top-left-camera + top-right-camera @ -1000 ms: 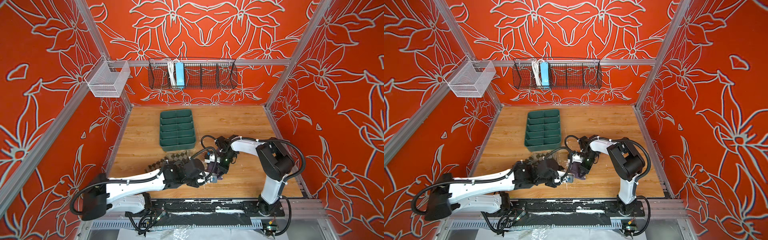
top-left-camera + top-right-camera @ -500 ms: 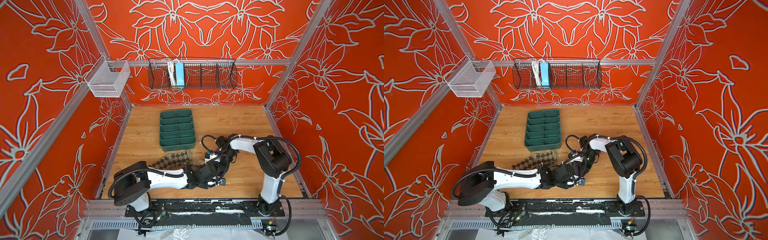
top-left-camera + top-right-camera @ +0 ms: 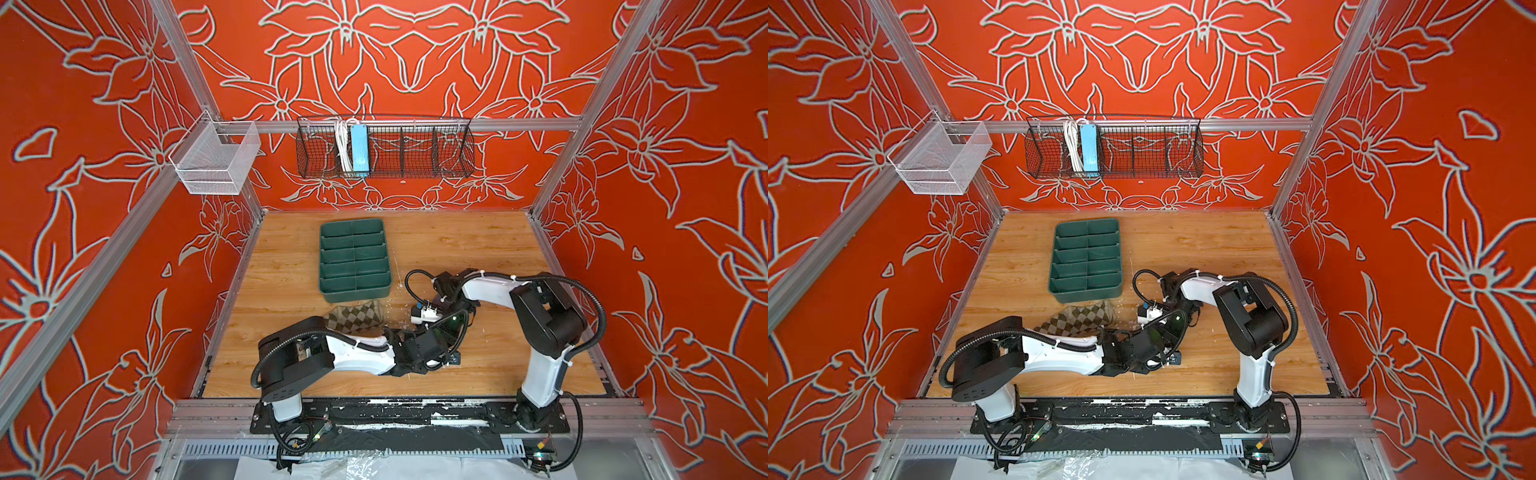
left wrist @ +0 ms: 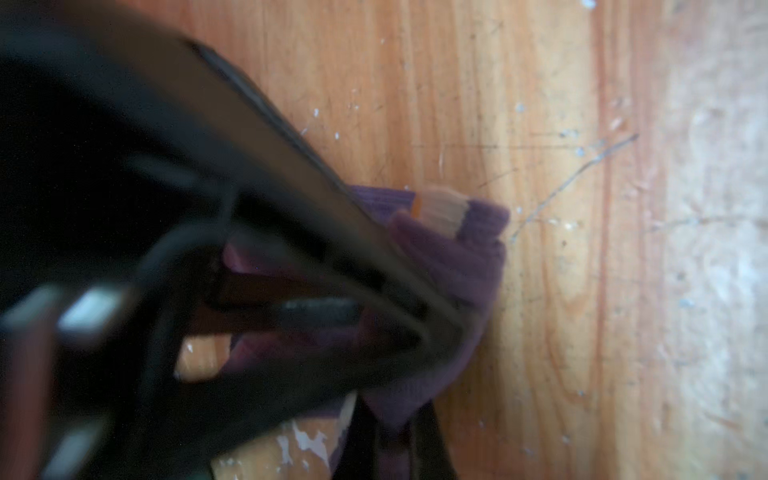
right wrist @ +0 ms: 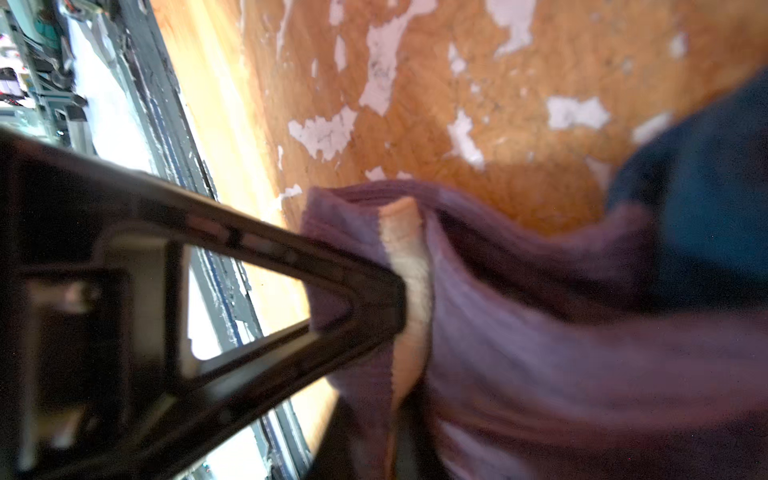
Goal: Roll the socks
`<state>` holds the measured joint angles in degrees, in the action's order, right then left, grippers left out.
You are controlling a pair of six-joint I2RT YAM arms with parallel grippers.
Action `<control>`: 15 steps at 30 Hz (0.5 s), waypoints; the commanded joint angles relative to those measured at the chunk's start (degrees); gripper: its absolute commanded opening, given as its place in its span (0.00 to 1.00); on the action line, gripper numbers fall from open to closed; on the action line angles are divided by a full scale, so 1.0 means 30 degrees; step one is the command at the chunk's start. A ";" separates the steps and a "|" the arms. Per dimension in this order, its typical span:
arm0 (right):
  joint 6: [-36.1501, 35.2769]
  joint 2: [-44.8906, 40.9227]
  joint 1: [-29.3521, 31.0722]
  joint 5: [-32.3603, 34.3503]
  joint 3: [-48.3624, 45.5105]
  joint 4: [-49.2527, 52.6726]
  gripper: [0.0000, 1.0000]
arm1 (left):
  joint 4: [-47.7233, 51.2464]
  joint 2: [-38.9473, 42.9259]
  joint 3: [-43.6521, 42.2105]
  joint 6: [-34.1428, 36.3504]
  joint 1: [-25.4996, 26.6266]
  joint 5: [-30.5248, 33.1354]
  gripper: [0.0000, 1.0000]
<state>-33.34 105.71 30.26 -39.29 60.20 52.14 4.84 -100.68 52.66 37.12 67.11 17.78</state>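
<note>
The purple sock (image 4: pixel 453 266) lies bunched on the wooden floor, its pale mustard cuff (image 5: pixel 409 266) folded in and its teal part (image 5: pixel 706 199) off to one side. My left gripper (image 4: pixel 390 444) is shut on a fold of it. My right gripper (image 5: pixel 374 440) is open, with the cuff fold still lying between its fingers. In both top views the two grippers meet tip to tip (image 3: pixel 449 328) and hide the purple sock. The argyle sock (image 3: pixel 355 316) lies flat behind my left arm, also seen as (image 3: pixel 1077 320).
A green divided tray (image 3: pixel 357 293) stands just behind the argyle sock. On the back wall hangs a black wire basket (image 3: pixel 415 151) with a blue power strip (image 3: pixel 359 147), and on the left wall a white mesh basket (image 3: pixel 216 160). Flaked white patches mark the floor (image 5: pixel 382 70).
My left gripper has reached rightward to the purple sock and shut on it. My right gripper, shut on the sock before, has opened its jaws.
</note>
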 commanded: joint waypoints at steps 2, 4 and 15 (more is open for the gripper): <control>0.0607 -0.1695 -0.0091 0.3564 -0.1709 -0.3510 0.98 | 0.2711 -0.0877 0.0278 -0.1187 -0.0349 -0.0570 0.00; 0.1133 -0.3161 -0.0500 0.4432 -0.2104 -0.4454 0.98 | 0.3516 -0.0849 0.0483 -0.1455 -0.0463 -0.0877 0.00; 0.8644 -1.2068 -0.5744 1.4473 -0.4482 -1.1676 0.98 | 0.7842 -0.1312 0.3394 -0.1814 -0.1591 -0.5883 0.00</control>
<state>-17.50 73.67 15.86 -5.34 47.40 24.62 17.96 -102.13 60.18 32.27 63.48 8.51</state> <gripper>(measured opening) 0.979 0.080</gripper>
